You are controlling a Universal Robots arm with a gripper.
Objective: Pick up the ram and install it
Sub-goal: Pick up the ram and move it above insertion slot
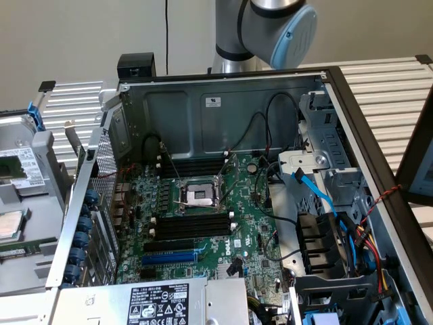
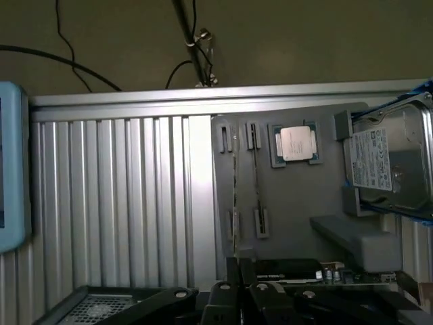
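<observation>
Where beige walls [image 2: 304,40] end, the ribbed table [image 2: 101,203] apparently lies below the ram [image 2: 256,177].

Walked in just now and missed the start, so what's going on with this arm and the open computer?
A grey robot arm with light-blue joint caps is working beside an open black computer case. Its gripper hangs over the grey parts tray, holding a thin green memory stick lifted out of its holders. The long black memory slots on the green motherboard are empty, so nothing is installed yet.
</observation>
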